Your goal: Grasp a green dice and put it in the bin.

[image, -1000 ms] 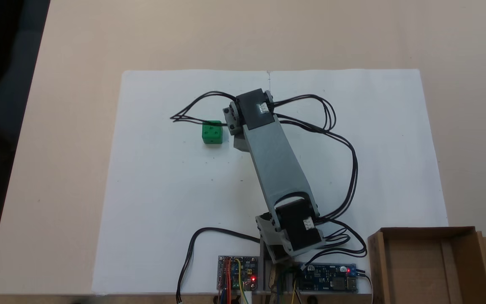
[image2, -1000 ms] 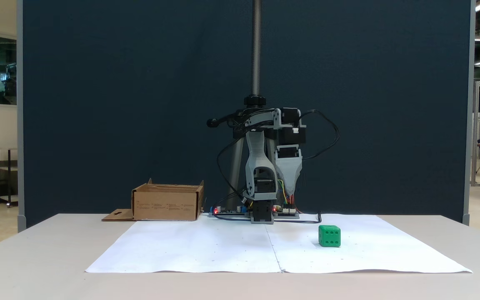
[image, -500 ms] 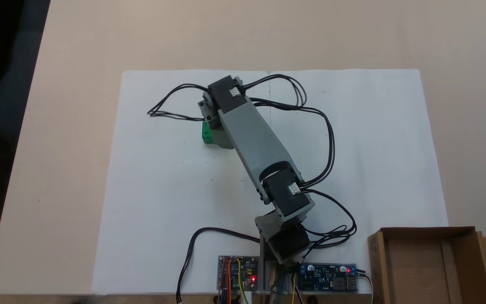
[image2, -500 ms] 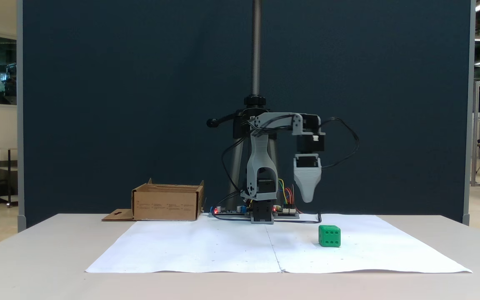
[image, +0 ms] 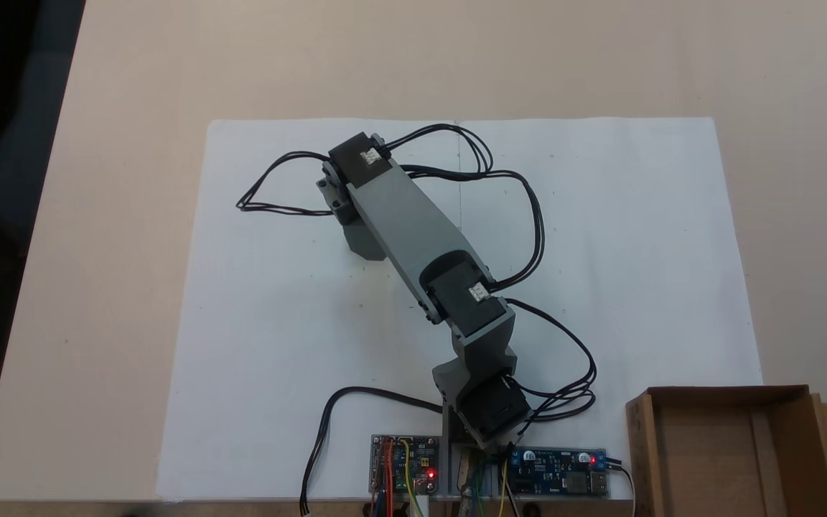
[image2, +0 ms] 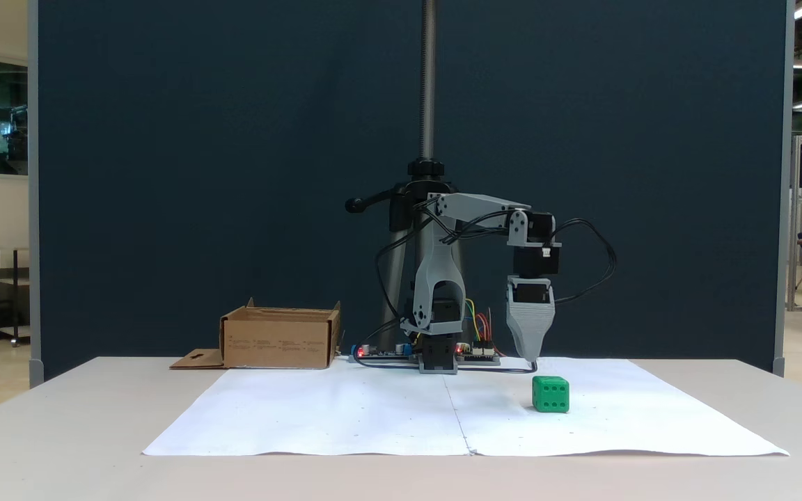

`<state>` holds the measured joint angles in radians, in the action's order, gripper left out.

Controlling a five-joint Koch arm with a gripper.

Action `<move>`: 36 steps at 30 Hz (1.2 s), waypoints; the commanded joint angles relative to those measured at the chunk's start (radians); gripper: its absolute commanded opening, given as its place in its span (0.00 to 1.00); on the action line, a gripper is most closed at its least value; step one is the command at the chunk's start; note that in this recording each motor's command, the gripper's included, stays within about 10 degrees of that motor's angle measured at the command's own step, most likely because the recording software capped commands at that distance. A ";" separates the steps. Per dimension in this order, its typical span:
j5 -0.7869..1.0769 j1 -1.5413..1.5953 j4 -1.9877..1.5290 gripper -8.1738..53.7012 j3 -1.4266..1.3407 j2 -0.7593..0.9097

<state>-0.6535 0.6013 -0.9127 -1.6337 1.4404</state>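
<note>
In the side-on fixed view our grey plastic claw (image2: pixel 532 359) points straight down, its tip low over the white paper sheet (image2: pixel 373 417). We see one tip, so we cannot tell if the claw is wide or narrow. The small bright green plastic dice (image2: pixel 551 394) stands on the sheet just below the tip, slightly right and nearer to that camera. The open brown cardboard bin (image2: pixel 280 339) stands far left, beside the base. We can read no writing; the print on the bin is too small.

Green dice (image2: pixel 551 394) on paper (image2: pixel 345 417), bin (image2: pixel 280 338) far left in that fixed view
</note>
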 commanded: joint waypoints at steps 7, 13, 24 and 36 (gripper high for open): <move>-0.086 0.009 0.138 0.80 0.060 -0.034; -0.086 0.009 0.176 0.80 0.072 -0.075; -0.086 0.020 0.195 0.80 0.083 -0.126; -0.086 0.044 0.222 0.80 0.100 -0.189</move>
<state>-0.6565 0.6335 -0.7225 -1.5631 1.2364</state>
